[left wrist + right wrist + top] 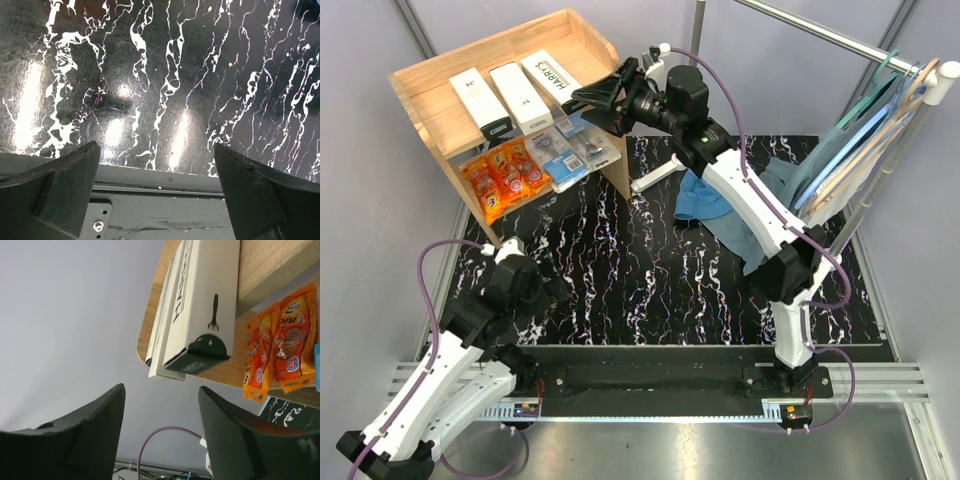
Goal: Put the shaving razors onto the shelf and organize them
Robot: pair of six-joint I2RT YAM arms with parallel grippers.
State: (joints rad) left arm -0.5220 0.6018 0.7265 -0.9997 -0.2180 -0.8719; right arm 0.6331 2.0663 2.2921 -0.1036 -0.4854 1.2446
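The right jaws stand spread and empty just off the nearest white Harry's box (552,75) on the shelf (430,75) top level, the left jaws spread idle over the table (620,270); the next move calls for closing the right jaws at this box's end

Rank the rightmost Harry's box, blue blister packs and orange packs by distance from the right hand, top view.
1. Rightmost Harry's box, top level, beside the right hand.
2. Blue blister packs, lower level, right side.
3. Orange packs, lower level, left side.
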